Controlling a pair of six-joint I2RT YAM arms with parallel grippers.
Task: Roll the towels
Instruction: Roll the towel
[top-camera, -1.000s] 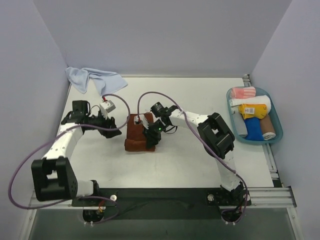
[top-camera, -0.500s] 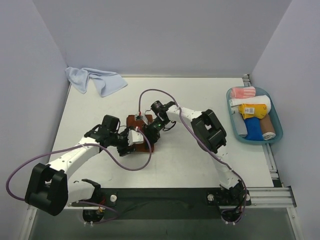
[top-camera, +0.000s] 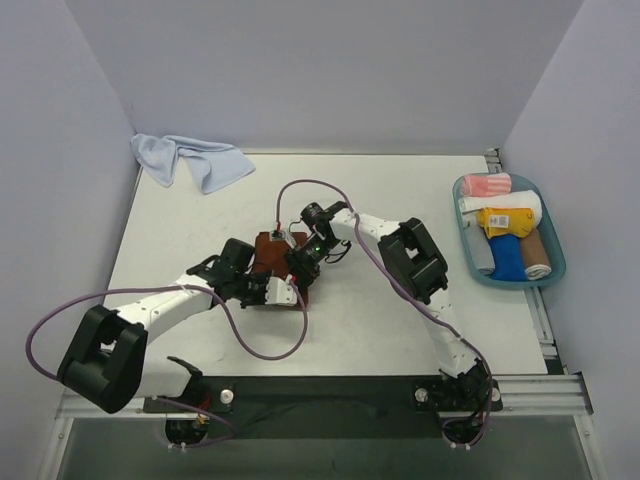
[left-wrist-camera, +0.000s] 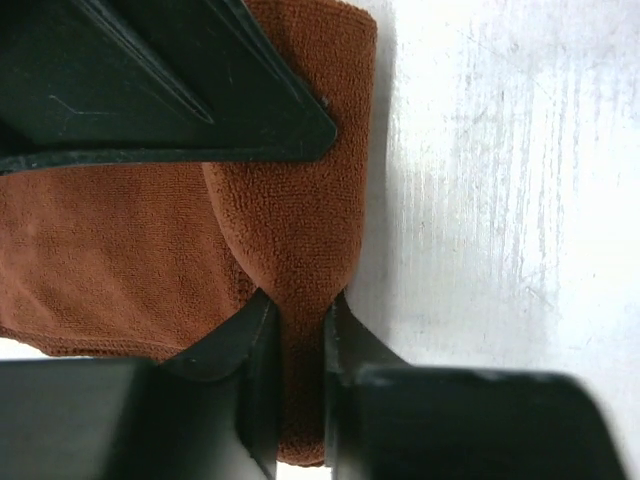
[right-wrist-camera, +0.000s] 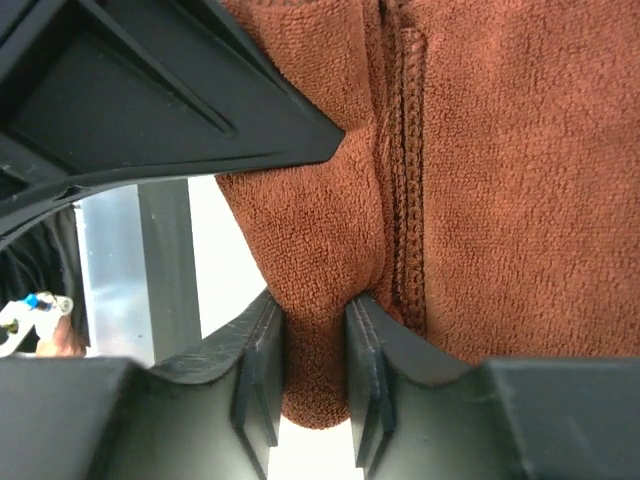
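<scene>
The rust-brown towel (top-camera: 266, 247) lies at the middle of the table (top-camera: 420, 190), its rolling seemingly barely begun, folds pinched narrowly by the left gripper (left-wrist-camera: 298, 325) and right gripper (right-wrist-camera: 315, 318), while the light-blue towel (top-camera: 190, 160) sits crumpled and unrolled at the far-left corner.

No legible text, brand, number or sign found in any view. Noted in the top view only: a small white label (top-camera: 509, 221) on the yellow cloth (top-camera: 492, 215), lying in the blue tray (top-camera: 505, 284). Dark marks on it, too small to read. Wrist views checked closely: no print, no tag.
</scene>
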